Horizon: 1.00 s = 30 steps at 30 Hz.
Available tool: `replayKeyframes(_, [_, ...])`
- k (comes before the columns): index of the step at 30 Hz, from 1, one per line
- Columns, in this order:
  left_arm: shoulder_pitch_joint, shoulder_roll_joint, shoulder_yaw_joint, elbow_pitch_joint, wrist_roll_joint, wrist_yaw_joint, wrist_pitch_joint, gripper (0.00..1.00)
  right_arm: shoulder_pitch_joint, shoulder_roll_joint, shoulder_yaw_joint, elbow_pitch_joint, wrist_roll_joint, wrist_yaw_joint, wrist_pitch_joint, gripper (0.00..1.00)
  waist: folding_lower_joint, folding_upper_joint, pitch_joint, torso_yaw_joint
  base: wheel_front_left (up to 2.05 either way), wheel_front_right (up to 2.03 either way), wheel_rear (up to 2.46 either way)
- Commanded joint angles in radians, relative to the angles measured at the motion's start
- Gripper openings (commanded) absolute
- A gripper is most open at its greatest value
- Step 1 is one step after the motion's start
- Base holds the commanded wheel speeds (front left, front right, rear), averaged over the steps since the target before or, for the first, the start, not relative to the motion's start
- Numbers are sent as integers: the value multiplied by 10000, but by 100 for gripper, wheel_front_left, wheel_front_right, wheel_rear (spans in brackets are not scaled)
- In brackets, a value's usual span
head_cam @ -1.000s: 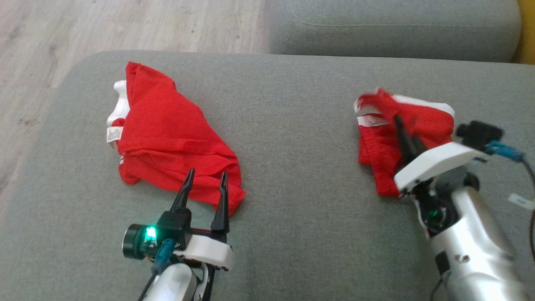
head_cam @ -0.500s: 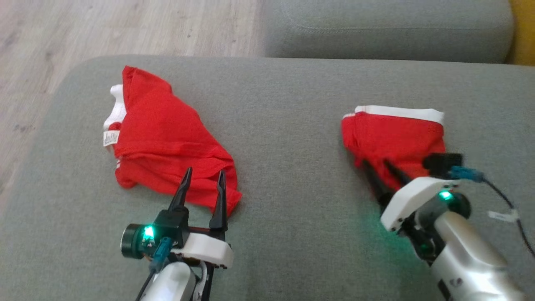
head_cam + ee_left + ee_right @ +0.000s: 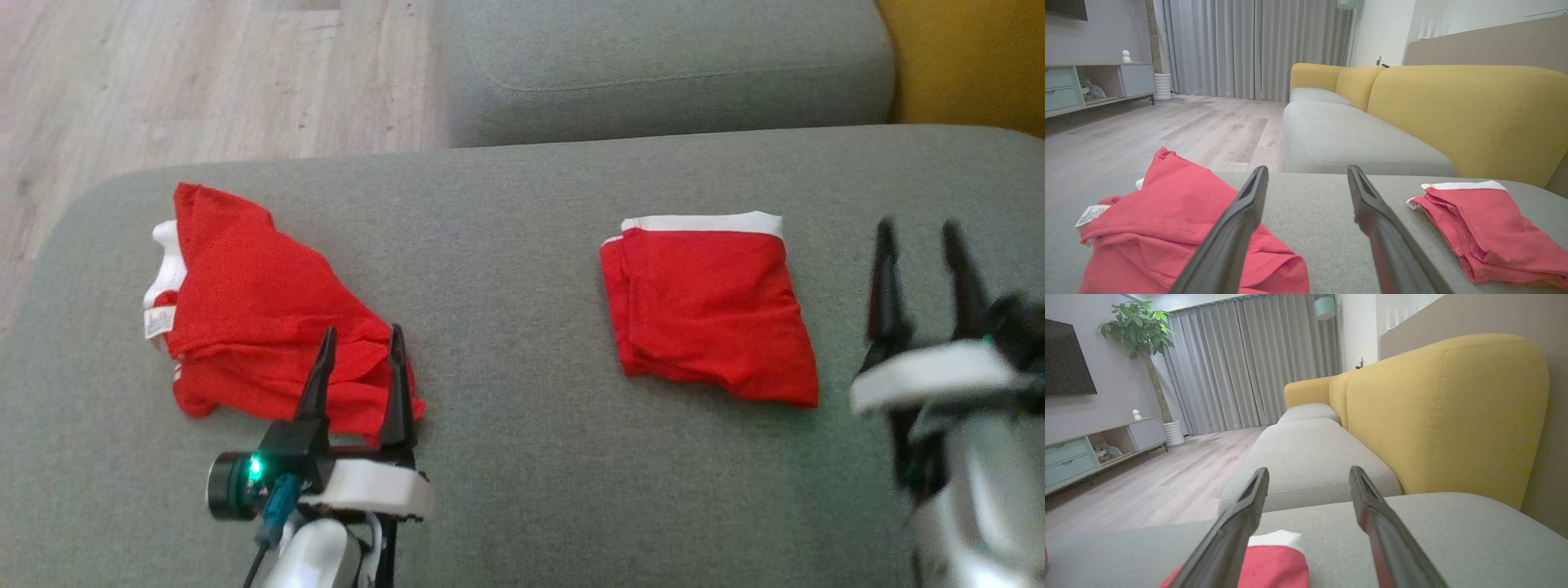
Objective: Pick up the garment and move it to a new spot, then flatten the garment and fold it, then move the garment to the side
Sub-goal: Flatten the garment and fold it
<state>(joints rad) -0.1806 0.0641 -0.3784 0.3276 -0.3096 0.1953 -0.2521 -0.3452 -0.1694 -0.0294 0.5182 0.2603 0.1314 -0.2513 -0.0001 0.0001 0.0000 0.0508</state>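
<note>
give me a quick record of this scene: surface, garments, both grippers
surface: grey sofa cushion
folded garment: red with a white band, lying flat on the right side
crumpled garment: red, heaped on the left side
left gripper: open, empty, fingertips over the crumpled garment's near edge
right gripper: open, empty, to the right of the folded garment, apart from it
</note>
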Motion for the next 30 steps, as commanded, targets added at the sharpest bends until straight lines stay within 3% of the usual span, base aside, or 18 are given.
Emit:
replayKeyframes(1, [-125,64,472,-378,35,48,-95,100,589,462,-50,-709,-518,-7,-100,100,1,-1,-1,-136,0,0,0])
replayKeyframes(4, [79,38,641,-481,108,-43,-95,100,1638,1010,-560,-1836,-1382,-7,-102,100,1,-1,36,-200,0,0,0])
replayKeyframes(8, [301,-10,859,-603,257,-151,-96,100,2477,1176,-681,-2485,-1836,-7,-103,100,1,-1,133,-272,0,0,0])
replayKeyframes(16, [242,-96,1056,-790,535,-440,-96,100,2545,1189,-650,-2781,-1441,-7,-104,100,1,-1,580,-179,0,0,0])
replayKeyframes(17, [175,-104,1051,-819,566,-474,-96,100,2445,1189,-628,-2749,-1428,-7,-104,77,1,-1,686,-131,0,0,0])
replayKeyframes(18, [100,-110,1038,-843,597,-507,-96,100,2305,1190,-626,-2723,-1454,-7,-104,0,1,-1,812,-78,0,0,0])
replayKeyframes(25, [-489,-131,930,-979,740,-652,-97,100,454,1190,-816,-1685,-1410,-7,515,0,1,-1,1972,404,0,0,0])
replayKeyframes(30, [-859,-136,677,-945,681,-680,-97,100,-1300,1181,-1058,565,-1900,-7,1273,0,1,-1,2703,873,0,0,0])
